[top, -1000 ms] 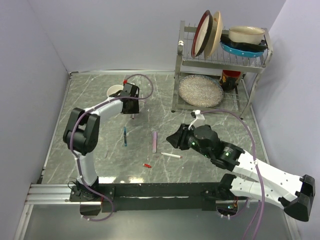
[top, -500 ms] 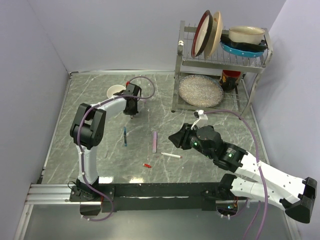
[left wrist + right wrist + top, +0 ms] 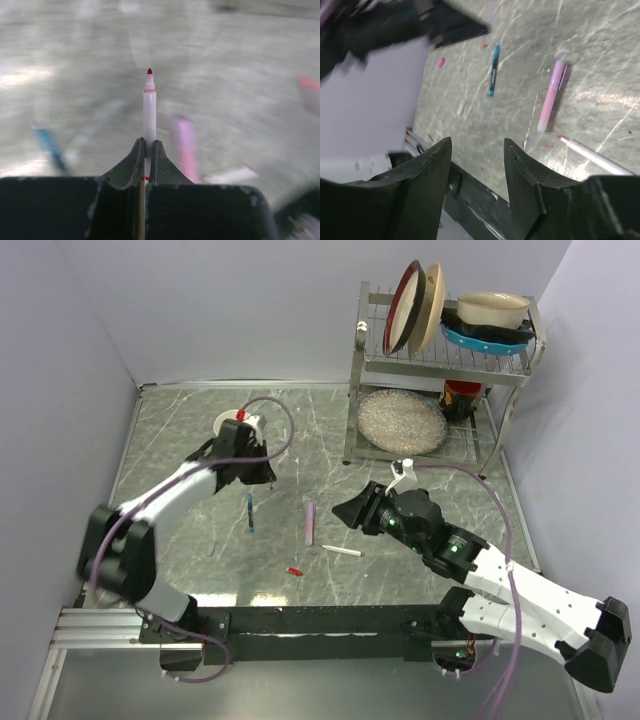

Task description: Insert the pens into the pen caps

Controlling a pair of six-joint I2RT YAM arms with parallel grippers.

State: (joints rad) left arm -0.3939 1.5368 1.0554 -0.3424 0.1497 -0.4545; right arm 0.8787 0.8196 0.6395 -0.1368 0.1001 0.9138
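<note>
Pen (image 3: 150, 110), slim smooth white barrel, red-tipped, clamped in left gripper (image 3: 146, 146); right gripper (image 3: 477, 150) seemingly parted.

A fixed camera high behind my arm bases looks down over the whole table (image 3: 160, 430). The camera on my left claw (image 3: 148, 143) looks forward, low and close. My right claw (image 3: 476, 141) camera tilts down from higher. All three catch the lilac pen cap (image 3: 310, 523).

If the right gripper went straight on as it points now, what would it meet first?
Likely bare tabletop; the teal cap lies further along that line, the lilac cap just aside. Depth is unclear.
</note>
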